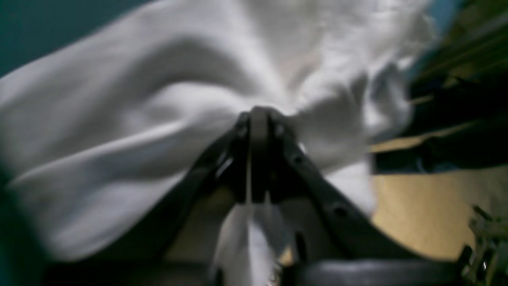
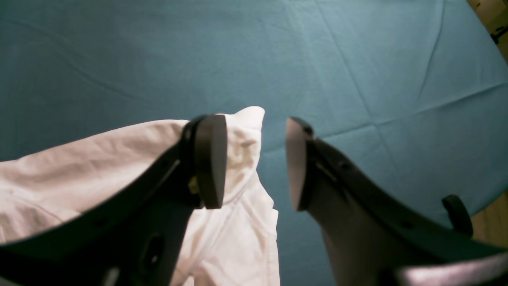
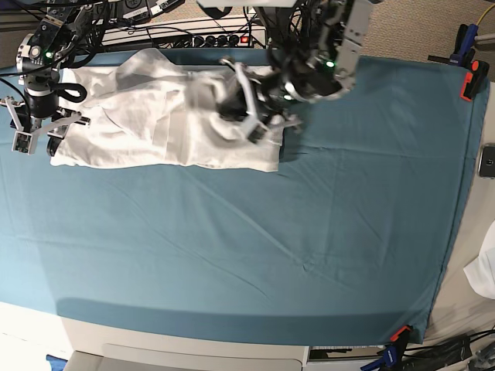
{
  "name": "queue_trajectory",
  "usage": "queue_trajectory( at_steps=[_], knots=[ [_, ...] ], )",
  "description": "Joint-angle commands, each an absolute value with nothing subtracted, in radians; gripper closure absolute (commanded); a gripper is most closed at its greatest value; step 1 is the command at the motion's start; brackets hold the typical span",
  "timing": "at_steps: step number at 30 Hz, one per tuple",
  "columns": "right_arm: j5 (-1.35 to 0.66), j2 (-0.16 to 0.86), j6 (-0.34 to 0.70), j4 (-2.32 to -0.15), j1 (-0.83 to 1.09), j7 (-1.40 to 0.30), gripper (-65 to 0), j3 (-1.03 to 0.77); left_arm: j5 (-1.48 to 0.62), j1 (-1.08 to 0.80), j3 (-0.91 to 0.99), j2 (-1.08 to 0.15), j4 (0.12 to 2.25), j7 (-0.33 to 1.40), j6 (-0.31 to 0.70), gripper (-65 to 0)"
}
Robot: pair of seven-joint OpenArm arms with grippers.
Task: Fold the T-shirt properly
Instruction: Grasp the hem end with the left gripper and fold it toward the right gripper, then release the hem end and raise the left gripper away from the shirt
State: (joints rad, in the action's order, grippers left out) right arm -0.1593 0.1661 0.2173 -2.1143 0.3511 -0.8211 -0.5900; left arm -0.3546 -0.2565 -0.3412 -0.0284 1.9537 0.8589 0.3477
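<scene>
White fabric of the T-shirt (image 3: 155,116) is spread in a wrinkled heap along the far edge of the surface, at roughly 11 o'clock in the base view, on the teal cloth sheet (image 3: 309,232). The left gripper (image 1: 260,115) is positioned at the shirt's 3 o'clock end; its jaws are closed fully, and a bunched fold of the white fabric is pinched between them. The right gripper (image 2: 256,161) is located at the shirt's 9 o'clock end, over the corner of the fabric. Its jaws are held apart with a clear gap, and nothing is gripped; one fingertip (image 2: 210,159) is seen in front of the shirt edge, the other over bare teal sheet.
</scene>
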Motion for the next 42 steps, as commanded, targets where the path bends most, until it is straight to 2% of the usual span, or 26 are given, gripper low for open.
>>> queue_trajectory(
  at_steps=[1,4,9,13,16,18,22,27,36,37,42],
  knots=[
    [-0.165,0.181,0.213,-2.132,0.346,-0.790,-24.7,-0.596,-0.366,-0.252,-0.367,-0.016,1.971,0.838,0.355,0.0],
    [-0.165,0.181,0.213,-2.132,0.346,-0.788,-24.7,-0.596,-0.366,-0.252,-0.447,-0.017,1.970,0.842,0.378,0.0],
    [-0.164,0.181,0.214,-2.132,0.346,-0.785,-24.7,-0.596,-0.366,-0.252,-0.549,-0.017,1.970,0.846,0.484,0.0],
    [-0.164,0.181,0.215,-2.132,0.346,-0.785,-24.7,-0.596,-0.367,-0.250,-0.572,-0.017,1.970,0.857,0.586,0.0],
    [-0.164,0.183,0.221,-2.132,0.347,-0.785,-24.7,-0.596,-0.369,-0.247,-0.571,-0.017,1.985,0.859,0.596,0.0],
    [-0.165,0.186,0.229,-2.132,0.347,-0.785,-24.7,-0.596,-0.370,-0.247,-0.567,-0.017,2.020,0.851,0.567,0.0],
    [-0.164,0.200,0.231,-2.132,0.347,-0.785,-24.7,-0.597,-0.349,-0.247,-0.520,-0.016,2.088,0.777,0.430,0.0],
    [-0.165,0.200,0.231,-2.132,0.346,-0.784,-24.7,-0.596,-0.214,-0.236,-0.434,-0.015,2.074,0.751,0.307,0.0],
    [-0.172,0.200,0.231,-2.132,0.346,-0.782,-24.7,-0.596,-0.183,-0.236,-0.486,-0.017,1.941,0.847,0.289,0.0],
    [-0.172,0.199,0.231,-2.132,0.346,-0.782,-24.7,-0.596,-0.183,-0.236,-0.506,-0.017,1.941,0.871,0.303,0.0],
    [-0.172,0.200,0.231,-2.132,0.346,-0.782,-24.7,-0.596,-0.257,-0.236,-0.606,-0.017,1.941,0.936,0.509,0.0]
  ],
)
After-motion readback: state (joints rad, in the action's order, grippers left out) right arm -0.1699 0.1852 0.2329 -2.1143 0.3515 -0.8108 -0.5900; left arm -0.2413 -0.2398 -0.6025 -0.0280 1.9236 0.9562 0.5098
